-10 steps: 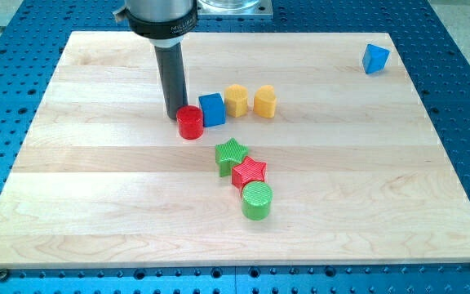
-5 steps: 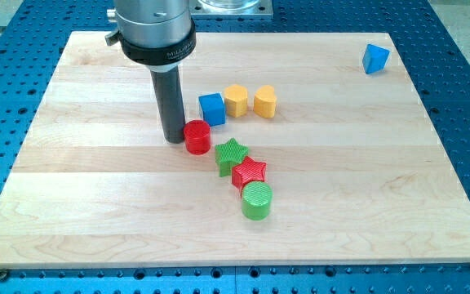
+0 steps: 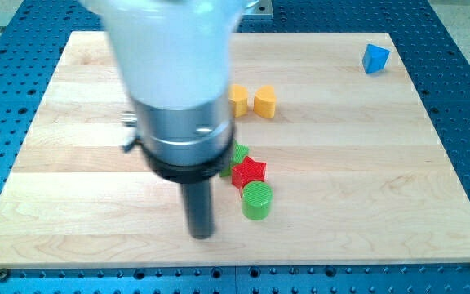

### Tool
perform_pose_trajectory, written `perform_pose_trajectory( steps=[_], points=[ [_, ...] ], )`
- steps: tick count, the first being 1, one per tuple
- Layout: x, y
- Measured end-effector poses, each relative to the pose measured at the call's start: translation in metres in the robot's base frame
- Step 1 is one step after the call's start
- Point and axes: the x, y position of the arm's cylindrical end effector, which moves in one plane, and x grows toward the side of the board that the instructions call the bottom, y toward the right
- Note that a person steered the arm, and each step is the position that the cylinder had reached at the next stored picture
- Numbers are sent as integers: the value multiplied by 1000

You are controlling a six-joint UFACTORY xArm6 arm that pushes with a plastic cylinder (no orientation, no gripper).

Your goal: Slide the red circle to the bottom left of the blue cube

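Repositioning step — tool a bare rod, nothing to open or shut; my tip (image 3: 201, 235) left of green cylinder (image 3: 257, 201). Red circle hidden — needs locating first.

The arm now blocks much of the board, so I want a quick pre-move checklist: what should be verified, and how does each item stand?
1. My tip visible: ok, near the view's bottom, left of the green cylinder.
2. Red circle visible: not ok, hidden behind the arm.
3. Blue cube beside the yellow blocks visible: not ok, also hidden.
4. Red circle at the cube's bottom left: cannot tell.
5. Tip apart from the green cylinder and red star: ok.
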Motion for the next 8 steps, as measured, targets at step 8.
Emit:
perform_pose_trajectory(
  steps=[8],
  points=[
    [-22, 106]
  ],
)
